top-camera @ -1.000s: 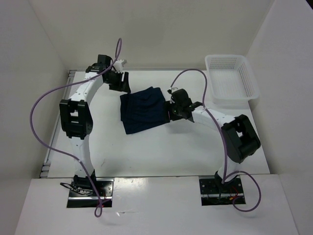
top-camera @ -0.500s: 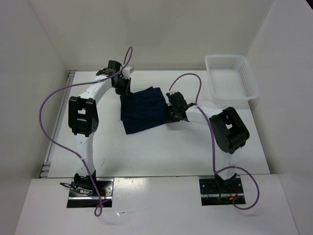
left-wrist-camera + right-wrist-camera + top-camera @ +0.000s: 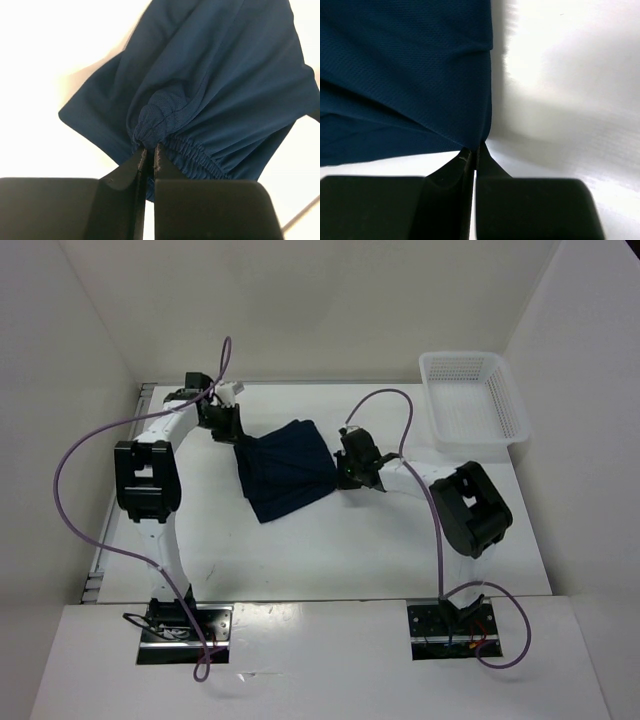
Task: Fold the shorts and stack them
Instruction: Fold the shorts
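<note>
The dark navy shorts (image 3: 285, 468) lie bunched in the middle of the white table, stretched between both grippers. My left gripper (image 3: 232, 430) is shut on the gathered elastic waistband (image 3: 165, 125) at the shorts' upper left corner; in the left wrist view the gripper (image 3: 150, 148) pinches the cloth right at its tips. My right gripper (image 3: 343, 466) is shut on the shorts' right edge. In the right wrist view the gripper (image 3: 476, 147) nips a corner of the navy cloth (image 3: 405, 75), which fans out to the left.
A white mesh basket (image 3: 472, 400) stands at the back right corner of the table (image 3: 330, 550). White walls close in the back and both sides. Purple cables loop above each arm.
Both grippers have shut on the shorts. The left gripper then drew back to the left with the waistband.
</note>
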